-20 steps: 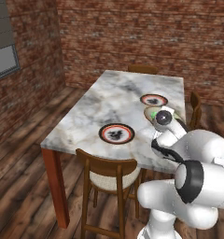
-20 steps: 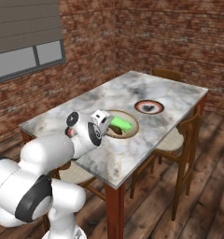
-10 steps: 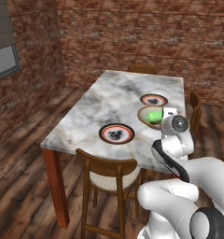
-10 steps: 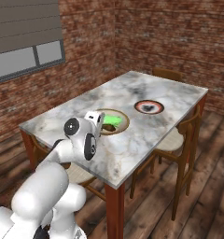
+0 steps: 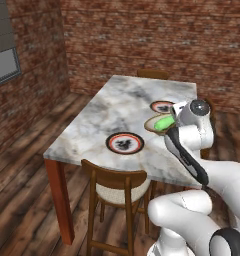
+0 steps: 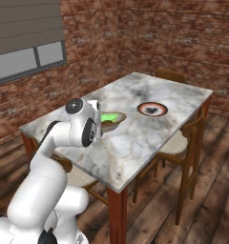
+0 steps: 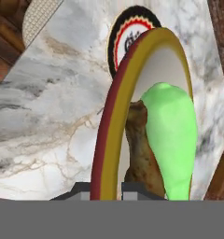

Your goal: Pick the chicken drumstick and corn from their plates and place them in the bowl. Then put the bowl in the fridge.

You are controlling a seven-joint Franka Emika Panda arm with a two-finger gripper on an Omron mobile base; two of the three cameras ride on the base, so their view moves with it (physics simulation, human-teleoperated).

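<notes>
The gripper [image 7: 106, 189] is clamped narrowly on the near rim of the bowl [image 7: 109, 135], one dark fingertip on each side of the rim at six o'clock in the hand view. The bowl is round and shallow, tan with a darker brown-red outer edge and a pale smooth inside. In it lie the corn [image 7: 172, 140], a glossy bright green elongated cob, and, touching it at its nine o'clock side, the chicken drumstick [image 7: 139, 156], lumpy and mottled brown.

The hand view shows a ringed plate [image 7: 130, 30] past the bowl at twelve o'clock, with red and black bands round a pale patterned centre, and the veined grey-white marble of the table [image 7: 53, 107].

The left base view shows what the hand view lacks: the bowl [image 5: 154, 123] at the table's three o'clock edge against the white rounded wrist, the corn [image 5: 165, 122] as a green patch in it, one plate [image 5: 124, 143] at the bowl's eight o'clock and another [image 5: 162, 106] at its twelve o'clock. A wooden chair [image 5: 117, 187] with a woven cream seat stands at the near edge.

The right base view shows the bowl [image 6: 115, 120] beside the wrist and a plate [image 6: 152, 109] at its two o'clock, well apart.
</notes>
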